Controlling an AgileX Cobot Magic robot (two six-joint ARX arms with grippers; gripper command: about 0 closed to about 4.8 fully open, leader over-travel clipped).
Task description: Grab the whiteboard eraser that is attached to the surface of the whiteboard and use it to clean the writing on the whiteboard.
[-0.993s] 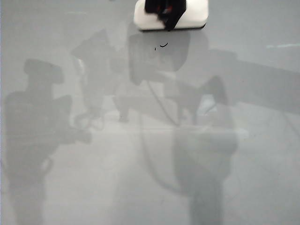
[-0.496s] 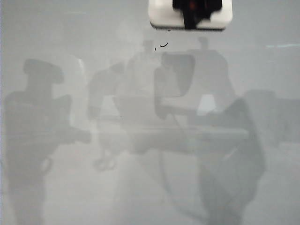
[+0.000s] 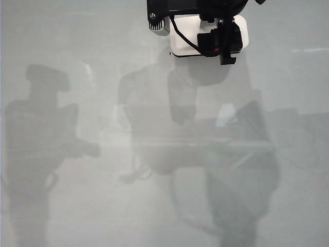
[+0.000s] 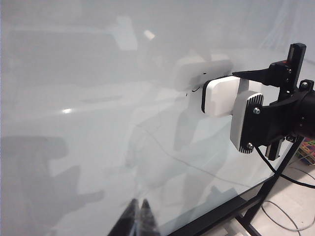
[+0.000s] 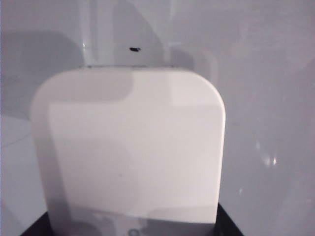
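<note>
risk: leftover writing, a small black handwritten mark just beside the eraser edge; a pass that stops short would miss it
risk cause: white rounded-corner block eraser with black felt underside could tilt or slip if the grip is loose, so the felt loses flat contact
right gripper: far centre-right of the glossy pale grey whiteboard, clamped on the eraser, wrist rolled sideways
eraser place: pressed on the board at the far edge
left gripper: near side, hanging off the board, fingertips together, holding nothing
</note>
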